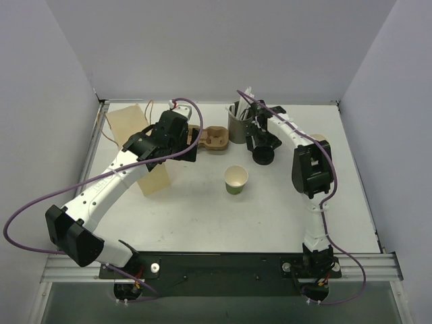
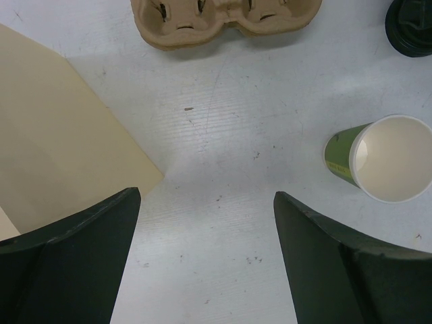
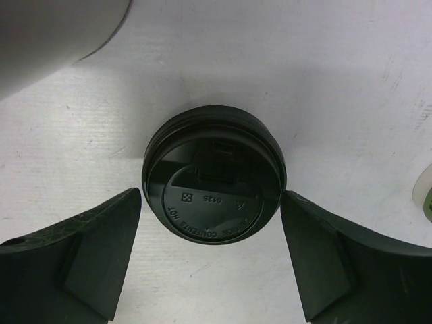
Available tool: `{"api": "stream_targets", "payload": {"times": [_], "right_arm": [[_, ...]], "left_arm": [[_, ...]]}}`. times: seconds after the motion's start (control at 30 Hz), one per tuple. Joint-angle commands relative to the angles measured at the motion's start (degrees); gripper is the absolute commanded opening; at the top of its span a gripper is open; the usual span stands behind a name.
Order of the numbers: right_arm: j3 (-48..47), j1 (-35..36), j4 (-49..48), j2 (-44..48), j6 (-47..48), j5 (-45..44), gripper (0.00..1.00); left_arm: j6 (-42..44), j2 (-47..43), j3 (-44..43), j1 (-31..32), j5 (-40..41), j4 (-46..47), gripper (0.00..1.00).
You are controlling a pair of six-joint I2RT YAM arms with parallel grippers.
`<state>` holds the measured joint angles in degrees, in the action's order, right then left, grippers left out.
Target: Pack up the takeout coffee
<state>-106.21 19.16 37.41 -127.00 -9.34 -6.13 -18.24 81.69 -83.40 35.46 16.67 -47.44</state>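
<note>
Ahead of our left gripper (image 2: 206,194) we find bare table (image 2: 223,121), hemmed by the paper bag (image 2: 61,148) on its left, the cup carrier (image 2: 226,20) beyond, the green cup (image 2: 385,158) to its right. The black lid (image 3: 214,182) fills the gap in our right gripper (image 3: 209,196), grey cup (image 3: 54,34) close ahead-left.

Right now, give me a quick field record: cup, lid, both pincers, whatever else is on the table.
cup: green, upright, no lid on
lid: black, flat on table, apart from cup
right pincer: open, straddling lid
left pincer: open, empty, over table beside paper bag
carrier: cardboard, empty, far side
straw cup: grey, beside carrier
</note>
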Motion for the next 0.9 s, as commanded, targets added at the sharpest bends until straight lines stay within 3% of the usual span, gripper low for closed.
{"api": "stream_targets", "payload": {"times": [0.0,0.3,0.87], "right_arm": [[-0.93,-0.09,2.41,-0.45,0.73,-2.3,0.79],[6.28,-1.23,-5.76,7.55,-1.82,0.24,0.79],[9.27,-1.76,-7.78,7.73,-4.54,2.88,0.77]], "left_arm": [[0.49,0.4,-3.0,-0.48,0.03,0.07,0.91],[0.57,0.49,-2.83,-0.66,-0.14,0.33,0.91],[0.66,0.49,-2.65,-1.01,-0.67,0.59,0.91]]}}
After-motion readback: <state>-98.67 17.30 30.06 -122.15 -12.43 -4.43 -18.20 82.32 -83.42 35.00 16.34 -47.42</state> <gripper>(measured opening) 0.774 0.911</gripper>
